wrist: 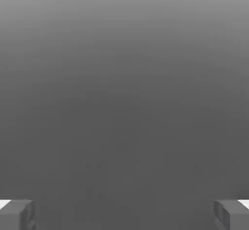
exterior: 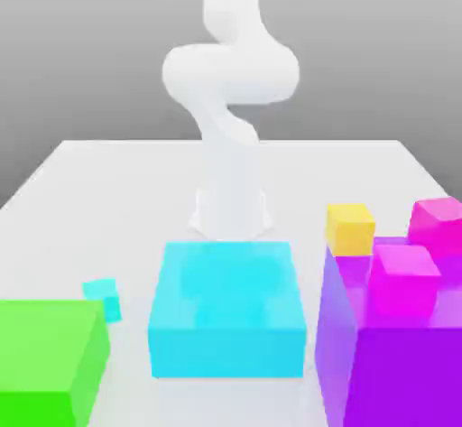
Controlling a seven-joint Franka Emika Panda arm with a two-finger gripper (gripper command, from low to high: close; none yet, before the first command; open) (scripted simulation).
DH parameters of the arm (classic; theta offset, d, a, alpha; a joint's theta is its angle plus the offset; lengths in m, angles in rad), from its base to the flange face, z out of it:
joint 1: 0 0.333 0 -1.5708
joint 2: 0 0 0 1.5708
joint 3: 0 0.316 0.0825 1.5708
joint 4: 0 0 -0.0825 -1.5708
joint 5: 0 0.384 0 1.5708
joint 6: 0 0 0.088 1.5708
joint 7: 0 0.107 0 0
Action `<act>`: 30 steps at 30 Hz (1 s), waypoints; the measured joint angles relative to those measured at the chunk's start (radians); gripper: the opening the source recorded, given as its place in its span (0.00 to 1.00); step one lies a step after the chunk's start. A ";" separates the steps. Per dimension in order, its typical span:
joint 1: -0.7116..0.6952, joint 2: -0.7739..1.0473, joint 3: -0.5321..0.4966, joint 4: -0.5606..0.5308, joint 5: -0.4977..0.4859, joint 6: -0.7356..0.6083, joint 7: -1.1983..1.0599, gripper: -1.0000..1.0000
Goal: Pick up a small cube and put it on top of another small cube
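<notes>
Your gripper's (wrist: 124, 215) open, empty. Pinch the tiny cyan cube (exterior: 102, 300) mid-sides (probably light, stiff).

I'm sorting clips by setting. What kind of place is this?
Probably a simulated robot workspace: a white arm above a plain white tabletop, flat-coloured blocks like the purple one, and blank grey surroundings.

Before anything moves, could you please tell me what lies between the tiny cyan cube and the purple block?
In the exterior view, the large cyan block sits between the tiny cyan cube and the purple block.
</notes>
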 joint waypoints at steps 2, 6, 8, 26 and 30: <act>0.010 0.070 -0.070 -0.050 0.001 0.049 -0.091 0.50; 0.025 0.205 -0.198 -0.146 0.006 0.143 -0.267 0.50; 0.030 0.273 -0.258 -0.194 0.009 0.189 -0.355 0.50; -0.081 0.776 -0.485 -0.490 0.090 0.547 -0.990 0.50; -0.129 0.843 -0.403 -0.472 0.232 0.590 -1.096 0.50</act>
